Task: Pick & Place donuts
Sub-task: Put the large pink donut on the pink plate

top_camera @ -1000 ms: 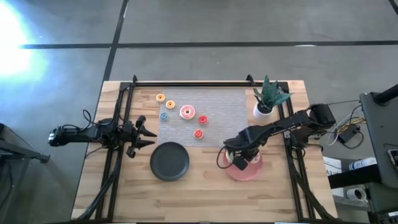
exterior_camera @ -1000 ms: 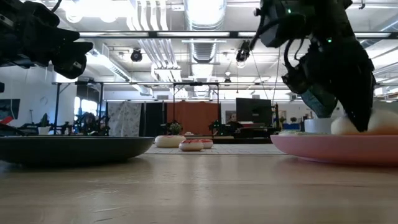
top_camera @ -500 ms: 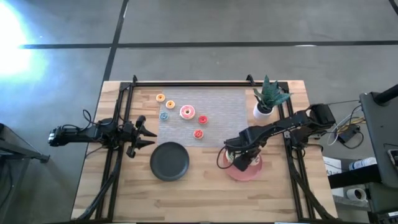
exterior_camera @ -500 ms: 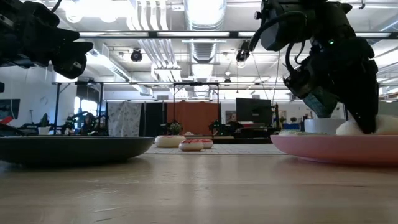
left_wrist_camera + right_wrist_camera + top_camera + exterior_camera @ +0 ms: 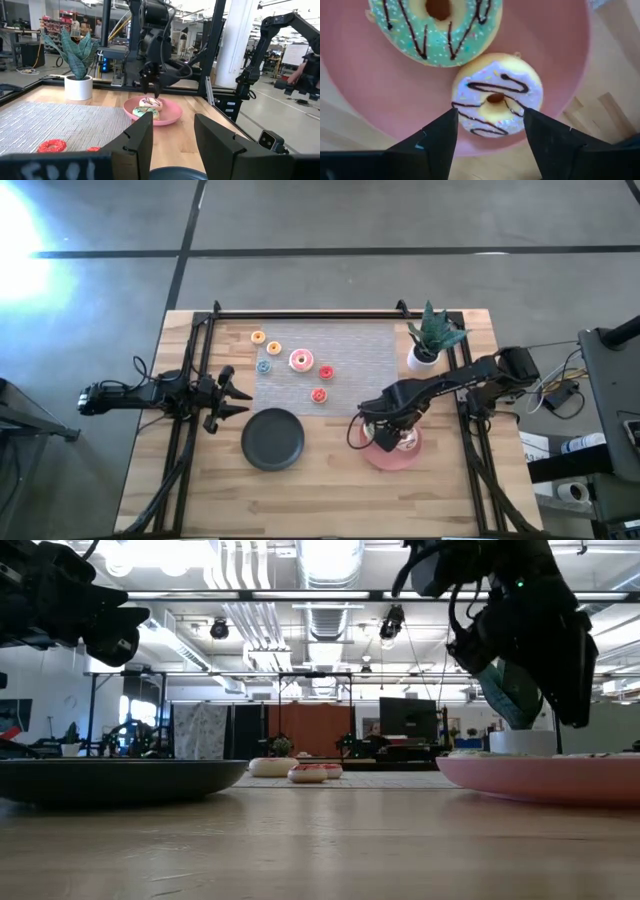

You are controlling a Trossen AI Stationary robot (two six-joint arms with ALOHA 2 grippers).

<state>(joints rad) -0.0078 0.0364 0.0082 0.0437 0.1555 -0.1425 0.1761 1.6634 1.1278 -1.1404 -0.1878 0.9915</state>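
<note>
Two larger donuts lie flat on the pink plate (image 5: 380, 100): a white one with dark stripes (image 5: 497, 95) and a green sprinkled one (image 5: 437, 27). My right gripper (image 5: 490, 132) hangs open just above the white donut, one finger on either side of it, touching nothing; it also shows over the plate in the high view (image 5: 385, 438). A pink donut (image 5: 301, 360) and several tinier ones, among them orange (image 5: 258, 337), blue (image 5: 264, 366) and red (image 5: 319, 394), lie on the grey mat (image 5: 360, 350). My left gripper (image 5: 235, 398) waits open at the table's left.
A round black plate (image 5: 273, 439) sits near the middle front of the table. A potted plant (image 5: 430, 340) stands at the back right, close behind my right arm. Black frame rails run along the left, right and far sides of the table.
My right gripper has opened and let go of the white striped donut. The donut, which stood up above the pink plate's rim, has sunk flat onto the plate. The gripper has then risen a little above it.
</note>
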